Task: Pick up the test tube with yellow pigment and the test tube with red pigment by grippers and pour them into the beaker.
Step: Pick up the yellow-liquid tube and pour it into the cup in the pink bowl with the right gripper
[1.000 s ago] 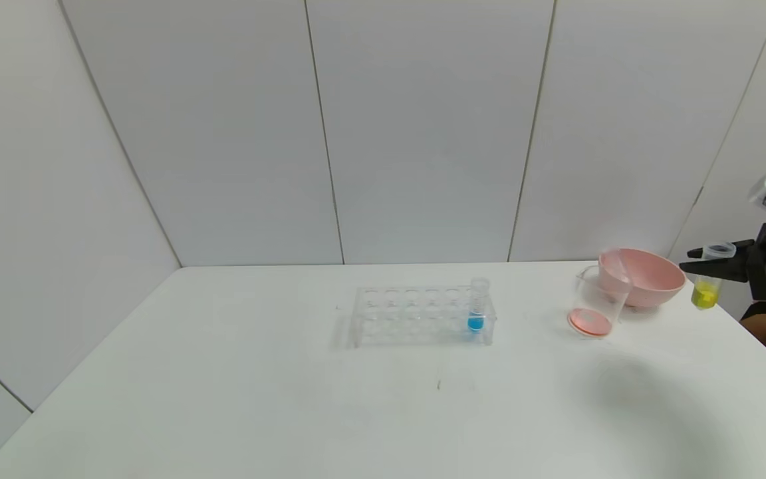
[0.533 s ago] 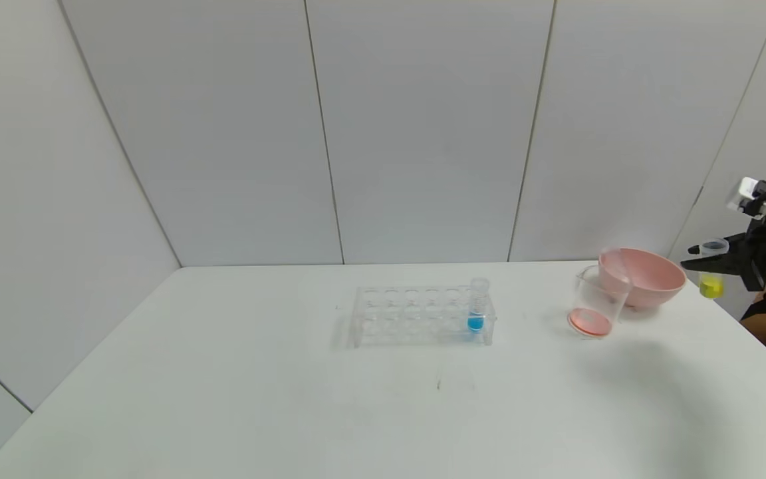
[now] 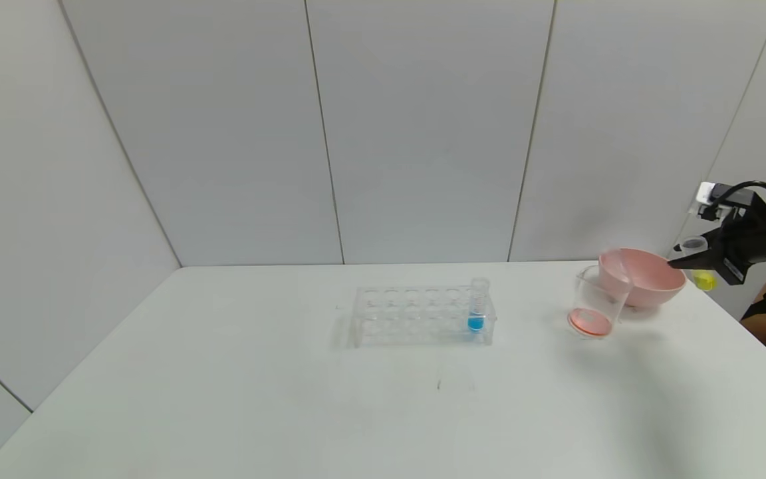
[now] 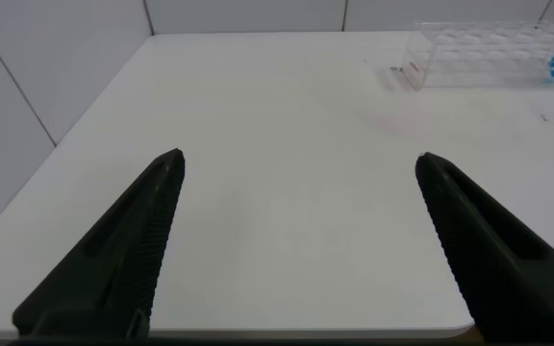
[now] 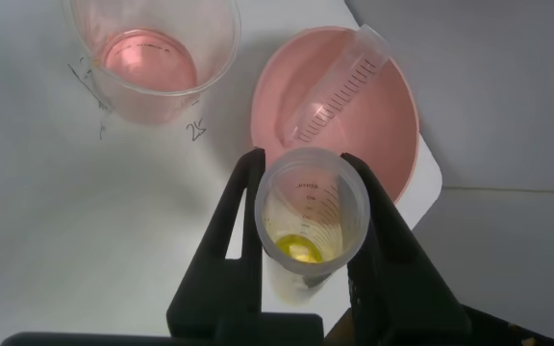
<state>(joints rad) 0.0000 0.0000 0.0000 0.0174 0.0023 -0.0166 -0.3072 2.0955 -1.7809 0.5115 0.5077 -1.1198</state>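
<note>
In the head view the right gripper hangs past the far right edge of the table, clamped on the test tube with yellow pigment; the pink bowl is just beside its fingertips, the beaker with red liquid further toward the middle. In the left wrist view the left gripper stands wide apart, holding nothing. In the right wrist view the fingers squeeze the upright tube, and an empty tube lies in the bowl ahead of them.

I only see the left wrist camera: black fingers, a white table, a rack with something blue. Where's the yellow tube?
Observer: The right gripper is shut on the test tube with yellow pigment, held upright in the air near the pink bowl.
Operator: Is the red stuff in the cup?
Observer: Yes, red liquid sits in the bottom of the beaker.
Operator: What's in the bowl?
Observer: A clear tube lies tilted in it.
</note>
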